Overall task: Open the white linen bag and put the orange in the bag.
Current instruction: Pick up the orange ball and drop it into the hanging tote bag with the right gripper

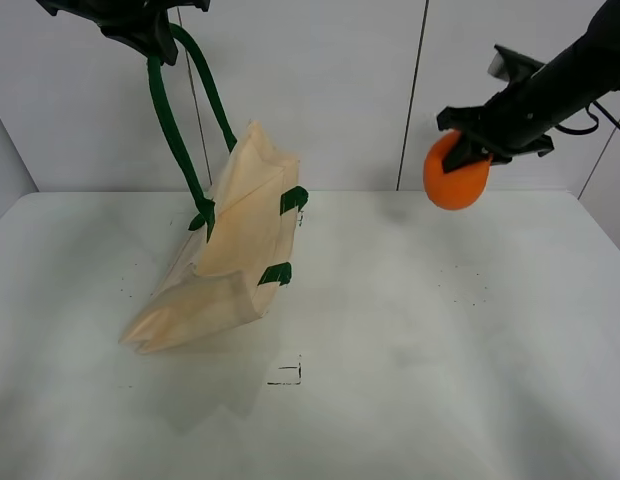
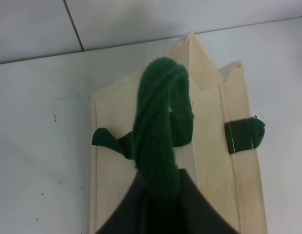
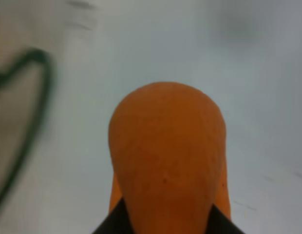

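Left gripper (image 1: 150, 38) clamped on twisted green handle (image 1: 175, 120), creased white linen bag (image 1: 240, 250) sagging at table's (image 1: 440, 350) left side, right gripper (image 1: 462, 148) clasping dimpled rounded orange (image 1: 456, 182) aloft.

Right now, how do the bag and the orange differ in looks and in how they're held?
The bag is large, cream cloth, slumped; the orange is small, round and bright. The bag dangles by one green handle from the left tool, its lower end seemingly on the table; the orange is gripped directly by the right tool, fully in the air. Both are held by a tool.
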Robot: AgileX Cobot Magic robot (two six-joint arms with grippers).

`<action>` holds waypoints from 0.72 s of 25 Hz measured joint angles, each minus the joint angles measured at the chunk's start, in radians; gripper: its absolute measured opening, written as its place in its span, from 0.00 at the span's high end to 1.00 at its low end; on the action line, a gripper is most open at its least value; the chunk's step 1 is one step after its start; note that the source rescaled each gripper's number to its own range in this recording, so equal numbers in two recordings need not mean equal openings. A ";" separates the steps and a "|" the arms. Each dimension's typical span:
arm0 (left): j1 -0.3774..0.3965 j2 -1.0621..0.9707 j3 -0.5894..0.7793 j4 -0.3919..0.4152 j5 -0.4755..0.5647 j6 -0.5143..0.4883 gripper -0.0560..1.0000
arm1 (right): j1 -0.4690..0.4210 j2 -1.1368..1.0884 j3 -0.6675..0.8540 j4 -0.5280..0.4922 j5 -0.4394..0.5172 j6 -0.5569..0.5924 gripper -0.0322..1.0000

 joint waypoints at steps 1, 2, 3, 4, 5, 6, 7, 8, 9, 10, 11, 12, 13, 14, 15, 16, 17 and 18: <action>0.000 0.000 0.000 0.000 0.000 0.000 0.95 | 0.009 -0.007 -0.003 0.034 0.010 -0.018 0.96; 0.000 0.000 0.000 0.000 0.000 0.000 0.95 | 0.023 -0.008 -0.013 0.061 0.023 -0.029 0.96; 0.000 0.000 0.000 0.000 0.000 -0.001 0.95 | 0.046 -0.005 -0.030 0.071 0.040 -0.037 0.96; 0.000 0.000 0.000 0.000 0.000 -0.001 0.95 | 0.074 0.003 -0.054 0.071 0.055 -0.041 0.96; 0.000 0.000 0.000 0.000 0.000 -0.001 0.95 | 0.101 0.013 -0.084 0.071 0.067 -0.042 0.96; 0.000 0.000 0.000 0.000 0.000 -0.002 0.95 | 0.135 0.027 -0.112 0.071 0.073 -0.042 0.96; 0.000 0.000 0.000 0.000 0.000 -0.002 0.95 | 0.168 0.044 -0.148 0.071 0.074 -0.042 0.96; 0.000 0.000 0.000 0.000 0.000 -0.002 0.95 | 0.199 0.061 -0.183 0.071 0.074 -0.040 0.96; 0.000 0.000 0.000 0.000 0.000 -0.002 0.95 | 0.223 0.084 -0.213 0.071 0.076 -0.034 0.96; 0.000 0.000 0.000 -0.001 0.000 -0.002 0.95 | 0.250 0.111 -0.248 0.071 0.077 -0.027 0.96; 0.000 0.000 0.000 -0.002 0.000 -0.002 0.95 | 0.276 0.140 -0.280 0.071 0.077 -0.015 0.96; 0.000 0.000 0.000 -0.004 0.000 -0.002 0.95 | 0.298 0.167 -0.309 0.071 0.077 -0.010 0.96; 0.000 0.000 0.000 -0.004 0.000 -0.002 0.95 | 0.324 0.200 -0.329 0.071 0.074 -0.007 0.96; 0.000 0.000 0.000 -0.004 0.000 -0.002 0.95 | 0.350 0.233 -0.347 0.071 0.067 -0.005 0.96; 0.000 0.000 0.000 -0.004 0.000 -0.002 0.95 | 0.374 0.260 -0.360 0.071 0.058 -0.004 0.96; 0.000 0.000 0.000 -0.005 0.000 -0.002 0.95 | 0.393 0.292 -0.366 0.072 0.045 -0.003 0.96; 0.000 0.000 0.000 -0.007 0.000 -0.002 0.95 | 0.413 0.321 -0.367 0.072 0.023 -0.003 0.96; 0.000 0.000 0.000 -0.011 0.000 -0.002 0.95 | 0.429 0.349 -0.367 0.072 -0.002 -0.002 0.96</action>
